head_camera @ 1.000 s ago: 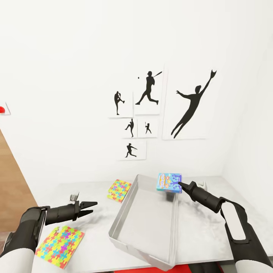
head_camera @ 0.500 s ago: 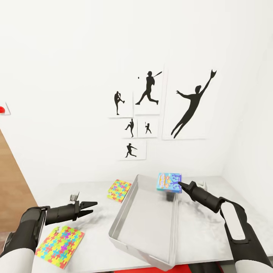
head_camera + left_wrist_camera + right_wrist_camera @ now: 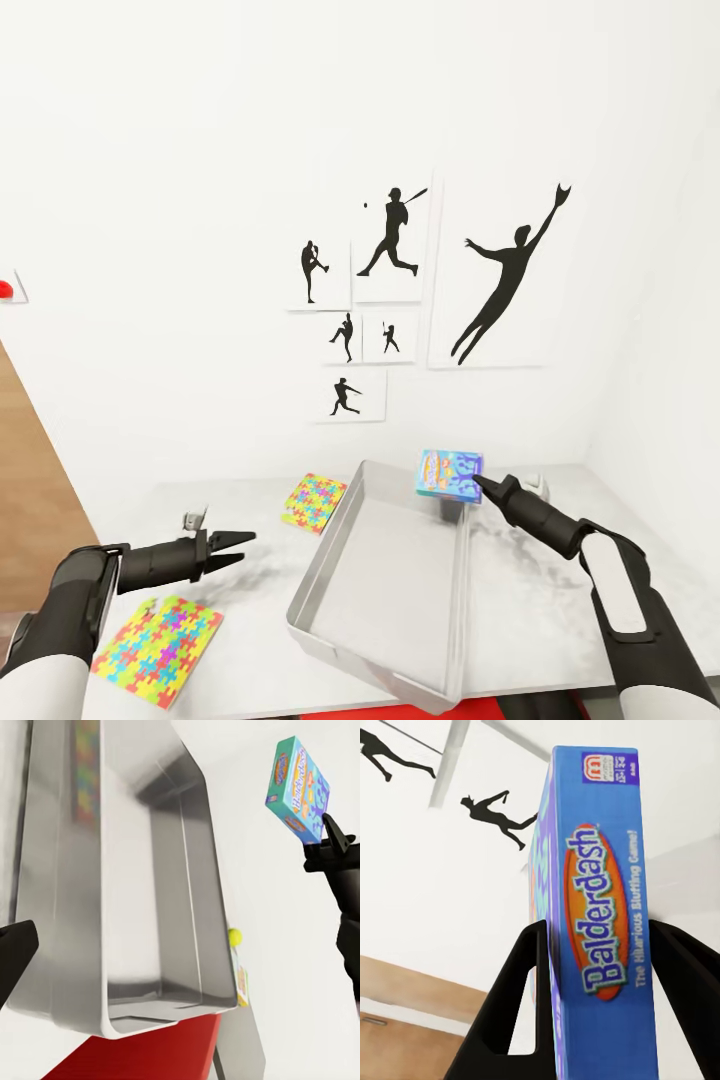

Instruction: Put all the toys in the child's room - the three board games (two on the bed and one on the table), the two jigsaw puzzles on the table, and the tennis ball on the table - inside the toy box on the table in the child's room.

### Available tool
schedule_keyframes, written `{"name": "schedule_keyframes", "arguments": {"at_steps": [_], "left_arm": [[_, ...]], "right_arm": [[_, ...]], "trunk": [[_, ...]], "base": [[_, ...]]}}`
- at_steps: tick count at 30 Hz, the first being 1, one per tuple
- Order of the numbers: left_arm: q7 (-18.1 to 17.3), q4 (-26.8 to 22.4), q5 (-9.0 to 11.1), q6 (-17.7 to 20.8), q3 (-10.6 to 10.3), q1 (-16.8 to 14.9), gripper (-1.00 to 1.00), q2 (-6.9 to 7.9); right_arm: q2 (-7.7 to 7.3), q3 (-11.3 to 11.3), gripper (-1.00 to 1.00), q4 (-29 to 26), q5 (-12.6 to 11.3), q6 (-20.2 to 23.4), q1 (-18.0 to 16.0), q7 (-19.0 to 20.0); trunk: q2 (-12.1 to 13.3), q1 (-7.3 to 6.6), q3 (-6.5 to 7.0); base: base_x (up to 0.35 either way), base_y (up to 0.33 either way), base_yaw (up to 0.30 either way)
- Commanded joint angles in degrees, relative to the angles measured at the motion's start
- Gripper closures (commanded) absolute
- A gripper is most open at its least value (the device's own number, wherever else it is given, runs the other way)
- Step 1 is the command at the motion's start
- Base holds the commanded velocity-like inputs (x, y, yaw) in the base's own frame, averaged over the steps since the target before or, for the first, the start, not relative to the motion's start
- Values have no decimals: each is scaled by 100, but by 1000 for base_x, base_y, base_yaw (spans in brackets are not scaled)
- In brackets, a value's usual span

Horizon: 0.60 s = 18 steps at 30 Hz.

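The right gripper [image 3: 474, 484] had its two fingers clamped on the broad faces of a board game [image 3: 449, 473], the blue box lettered "Balderdash", which the right wrist view showed wedged between the black fingers. In the head view the box hung in the air above the far end of the toy box [image 3: 390, 580], near its far right corner. The left gripper [image 3: 240, 545] held nothing, its fingers slightly apart, hovering over the table [image 3: 530, 600] beside the bin's left wall.

The hold looked slim: only the fingertips pinched one corner of the box, so it might have swung or slipped out early. Released from there, so close to the far rim, it could have struck the sloping wall and tipped out onto the table, or landed leaning on the rim. The bin itself sat askew, with its near corner close to the table's front edge, so a hard knock might have pushed it further.

One jigsaw puzzle [image 3: 158, 649] lay near the front left of the table, another [image 3: 314, 501] just beside the bin's far left corner. The left wrist view showed the tennis ball [image 3: 235, 937] and a second game box [image 3: 241, 982] beyond the bin, but small and partly cut off by its wall. How high the held box stood above the bin floor could not be judged
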Motion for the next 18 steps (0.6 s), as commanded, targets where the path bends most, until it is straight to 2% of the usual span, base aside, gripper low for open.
{"name": "schedule_keyframes", "arguments": {"at_steps": [1,9,12,15,16,18], "left_arm": [[-69,-3,-59,55,21,-4,-100,5],[-91,-3,-44,28,43,-4,-100,23],[-91,-3,-41,25,34,-4,-100,15],[-91,-3,-40,26,23,-4,-100,10],[-91,-3,-40,29,21,-4,-100,12],[-91,-3,-37,31,18,-4,-100,13]], "right_arm": [[9,-7,100,4,14,32,-4,16],[73,166,100,83,5,79,-4,-95],[104,255,100,89,-12,266,-9,-203],[223,284,100,90,-28,408,-9,-403],[329,288,100,100,-32,448,-45,-622],[424,290,100,151,-35,500,-162,-955]], "trunk": [[-6,2,-4],[-6,2,-4],[-6,2,-4],[-6,2,-4],[-6,2,-4],[-6,2,-4]], "base": [[0,0,0],[0,0,0],[0,0,0],[0,0,0],[0,0,0],[0,0,0]]}}
